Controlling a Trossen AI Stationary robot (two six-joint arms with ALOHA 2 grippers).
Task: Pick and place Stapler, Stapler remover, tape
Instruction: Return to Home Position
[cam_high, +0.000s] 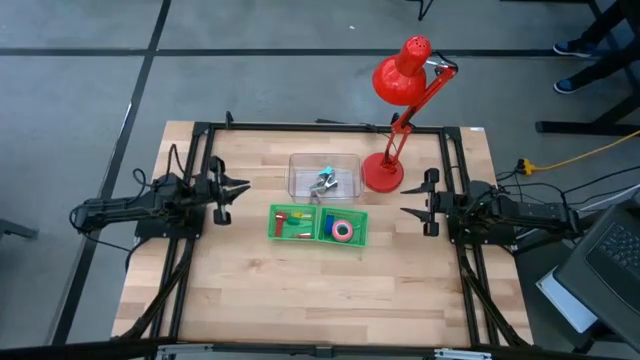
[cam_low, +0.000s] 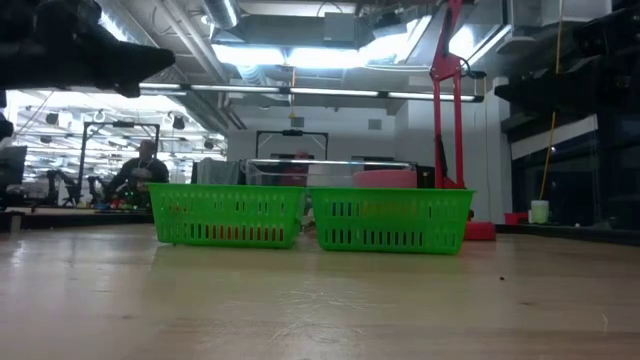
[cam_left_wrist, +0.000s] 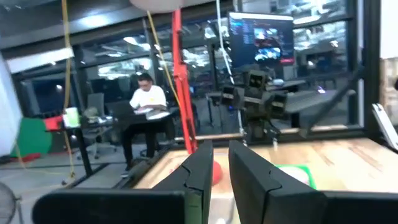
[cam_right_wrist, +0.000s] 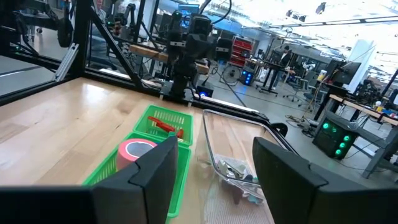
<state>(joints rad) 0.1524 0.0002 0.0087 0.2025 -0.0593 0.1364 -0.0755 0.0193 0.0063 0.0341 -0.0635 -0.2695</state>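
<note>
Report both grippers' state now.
Left gripper: shut, holding nothing, left of the bins.
Right gripper: open, holding nothing, right of the bins.

I see bright ceiling lights (cam_low: 300, 55) glaring white behind the baskets in the low view. The table (cam_high: 300, 290) looks evenly lit from above, with soft shadows. My left wrist picture is dim and blurry.

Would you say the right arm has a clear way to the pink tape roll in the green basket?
Probably yes. The right gripper stands open beside the green basket, and the pink tape roll lies uncovered in its nearer compartment. The red lamp stands off to one side.
</note>
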